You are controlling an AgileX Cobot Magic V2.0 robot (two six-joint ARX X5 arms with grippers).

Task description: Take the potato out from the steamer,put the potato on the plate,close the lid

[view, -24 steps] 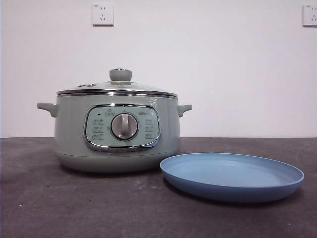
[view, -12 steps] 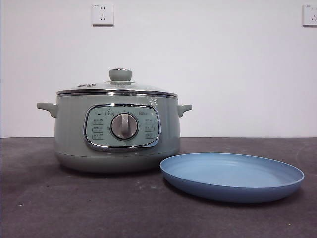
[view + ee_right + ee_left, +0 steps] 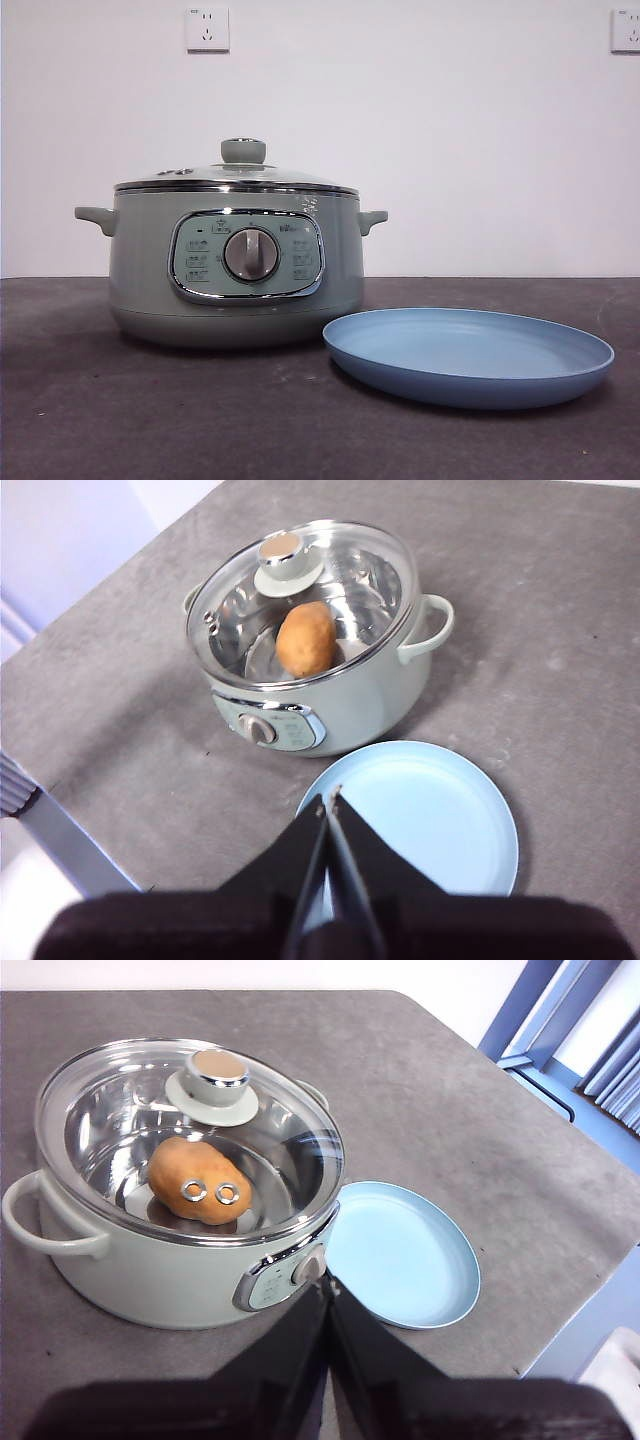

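The sage-green steamer (image 3: 236, 280) stands on the dark table with its glass lid (image 3: 240, 178) on it, pale-green knob (image 3: 243, 151) on top. Through the lid the golden-brown potato (image 3: 196, 1180) lies inside the pot; it also shows in the right wrist view (image 3: 305, 638). The blue plate (image 3: 468, 356) lies empty beside the steamer, to its right in the front view. My left gripper (image 3: 327, 1285) is shut and empty, high above the table by the steamer's dial side. My right gripper (image 3: 330, 798) is shut and empty, high above the plate's near rim (image 3: 330, 780).
The grey table (image 3: 120, 420) has a rounded corner and edges close by in both wrist views. Two wall sockets (image 3: 207, 29) sit on the white wall behind. Neither arm shows in the front view.
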